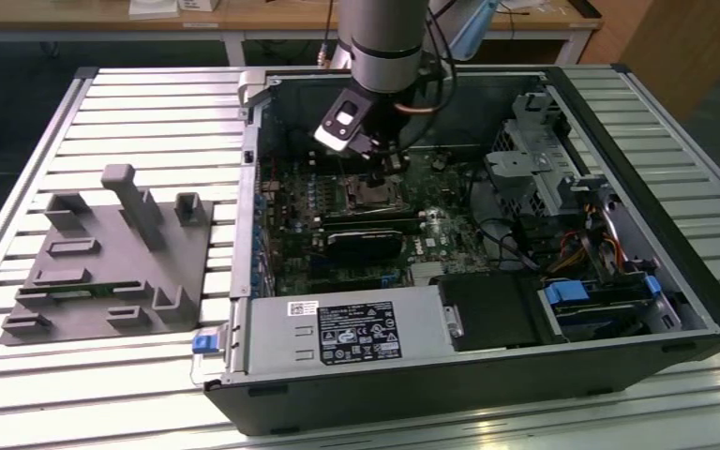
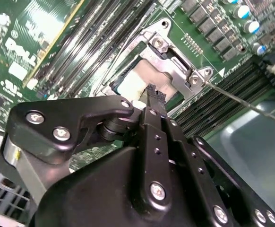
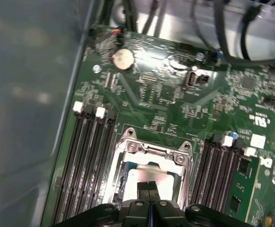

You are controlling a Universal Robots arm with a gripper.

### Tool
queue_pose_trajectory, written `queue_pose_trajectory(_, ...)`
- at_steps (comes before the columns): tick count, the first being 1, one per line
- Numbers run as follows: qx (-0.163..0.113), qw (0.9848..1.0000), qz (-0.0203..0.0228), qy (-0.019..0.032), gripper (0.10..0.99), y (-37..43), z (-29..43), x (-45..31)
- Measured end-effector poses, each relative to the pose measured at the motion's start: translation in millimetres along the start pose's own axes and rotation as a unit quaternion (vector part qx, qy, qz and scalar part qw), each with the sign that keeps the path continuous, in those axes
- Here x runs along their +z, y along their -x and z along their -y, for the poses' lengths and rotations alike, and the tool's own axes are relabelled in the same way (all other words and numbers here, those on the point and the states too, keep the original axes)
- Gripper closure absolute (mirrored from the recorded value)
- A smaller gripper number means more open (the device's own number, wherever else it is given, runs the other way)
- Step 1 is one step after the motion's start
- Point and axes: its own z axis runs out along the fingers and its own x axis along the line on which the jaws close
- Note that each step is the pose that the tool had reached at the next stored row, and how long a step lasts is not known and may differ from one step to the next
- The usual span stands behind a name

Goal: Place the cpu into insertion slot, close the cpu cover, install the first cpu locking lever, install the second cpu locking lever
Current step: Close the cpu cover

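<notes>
We find the pincer (image 2: 154, 93) clenched, its two tips pressed together with nothing visible between them. In both wrist views it is poised directly over the cpu (image 2: 136, 78), touching it or just above it; we cannot tell which.

The cpu lies flat inside the insertion slot (image 1: 370, 194), its pale face up. The cpu cover (image 3: 114, 179) frames it, and we cannot confirm whether that plate is fully down.

One locking lever (image 2: 241, 99), a thin metal rod, stands out free of the socket above the memory slots (image 3: 85, 161), so we judge the levers not yet installed.

The socket sits on the motherboard (image 3: 166, 94), inside the open computer case (image 1: 711, 309). The case lies toward the exterior view's right side of the desk (image 1: 147, 103), and the socket is in the half of it nearer the desk's far edge.

We judge the step in hand to be seating the chip or pressing the cover. To do it well:

- Any push should be straight down, light and centred.
- The chip should lie level on all sides before the plate bears on it.
- The closed tips should keep off the free rod and off the socket's rim.
</notes>
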Motion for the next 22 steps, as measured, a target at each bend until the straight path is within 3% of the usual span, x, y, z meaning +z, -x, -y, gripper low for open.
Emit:
queue_pose_trajectory(5, -0.045, 0.9990, -0.0014, -0.0005, 0.980, 0.0, 0.0, 0.0)
queue_pose_trajectory(11, -0.099, 0.9951, -0.0031, -0.0011, 0.980, 0.0, 0.0, 0.2)
queue_pose_trajectory(17, -0.154, 0.9881, -0.0048, -0.0017, 0.980, 0.0, 0.0, 0.3)
queue_pose_trajectory(22, -0.198, 0.9801, -0.0062, -0.0022, 0.980, 0.0, 0.0, 0.4)
